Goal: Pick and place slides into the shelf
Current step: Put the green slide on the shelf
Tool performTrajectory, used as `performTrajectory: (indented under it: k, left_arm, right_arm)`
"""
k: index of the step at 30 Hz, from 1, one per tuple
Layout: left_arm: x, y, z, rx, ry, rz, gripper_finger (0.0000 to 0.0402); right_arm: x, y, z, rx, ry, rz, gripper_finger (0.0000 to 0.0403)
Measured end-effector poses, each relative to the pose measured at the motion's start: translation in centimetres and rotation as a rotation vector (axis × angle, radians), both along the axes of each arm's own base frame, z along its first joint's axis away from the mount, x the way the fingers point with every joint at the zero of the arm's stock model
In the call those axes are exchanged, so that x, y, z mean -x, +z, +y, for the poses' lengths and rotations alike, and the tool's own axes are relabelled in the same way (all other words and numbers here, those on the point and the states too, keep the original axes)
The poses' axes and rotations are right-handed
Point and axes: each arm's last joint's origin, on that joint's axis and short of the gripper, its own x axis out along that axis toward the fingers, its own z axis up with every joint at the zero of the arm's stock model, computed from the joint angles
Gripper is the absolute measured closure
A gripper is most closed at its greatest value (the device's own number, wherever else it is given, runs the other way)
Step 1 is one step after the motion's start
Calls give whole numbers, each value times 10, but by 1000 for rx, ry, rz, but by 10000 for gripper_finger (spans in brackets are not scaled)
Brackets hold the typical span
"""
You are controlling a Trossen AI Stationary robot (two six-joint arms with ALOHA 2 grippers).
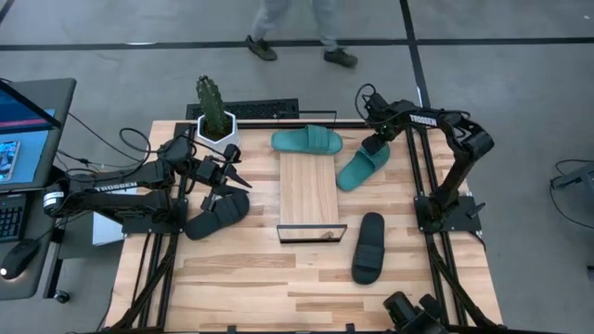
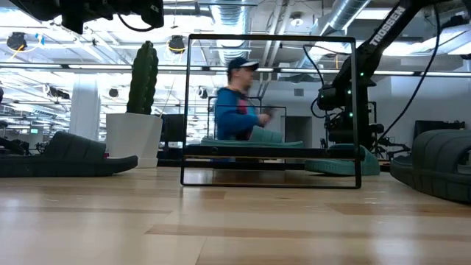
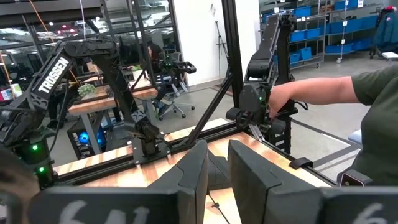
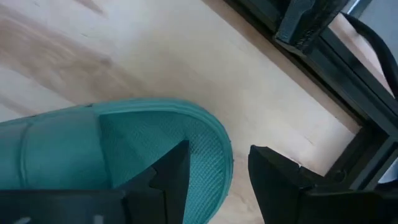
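The shelf (image 1: 307, 190), a light-wood plank in a black wire frame, stands mid-table. One teal slide (image 1: 306, 141) lies crosswise at its far end. A second teal slide (image 1: 362, 169) lies flat on the table to the shelf's right. My right gripper (image 4: 219, 150) points down over this slide's far end (image 4: 205, 134), open, with one finger above the footbed and the other outside the rim. Black slides lie at the left (image 1: 215, 215) and the near right (image 1: 368, 247). My left gripper (image 3: 217, 149) hovers level above the left black slide, slightly open with nothing between its fingers.
A cactus in a white pot (image 1: 215, 116) stands at the far left corner, beside a keyboard (image 1: 260, 110). Black frame rails (image 1: 422, 176) run along the table's sides. A person (image 2: 239, 103) moves beyond the far edge, and a laptop (image 1: 23, 130) sits off to the left.
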Motion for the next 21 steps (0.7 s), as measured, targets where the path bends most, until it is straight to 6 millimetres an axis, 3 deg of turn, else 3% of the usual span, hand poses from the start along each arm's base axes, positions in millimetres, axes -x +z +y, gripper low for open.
performTrajectory:
  k: [9,14,17,21]
  left_arm:
    - [0,0,0,0,0,0,346]
    - [0,0,0,0,0,0,346]
    - [0,0,0,0,0,0,346]
    - [0,0,0,0,0,0,346]
  right_arm:
    - [5,-21,-13,-72,-3,40,242]
    - [7,-23,-16,-77,-14,41,243]
    - [9,-23,-17,-79,-14,42,267]
    - [11,-22,-20,-76,-24,46,337]
